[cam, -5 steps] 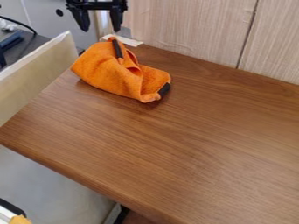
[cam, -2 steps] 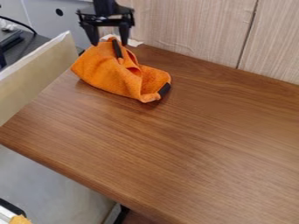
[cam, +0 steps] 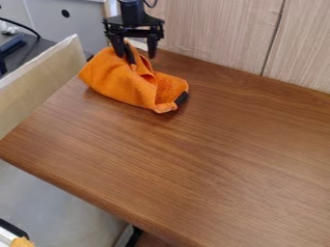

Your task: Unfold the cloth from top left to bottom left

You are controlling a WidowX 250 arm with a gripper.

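Camera view: gripper [cam: 135, 52] over the top of the orange cloth [cam: 132, 84], fingers wide apart. Cloth lies bunched at the table's [cam: 213, 159] upper-left corner, one dark patch [cam: 182, 99] at its right end.

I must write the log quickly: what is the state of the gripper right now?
Gripper: open, fingers apart by the orange cloth's upper end, not closed on it.
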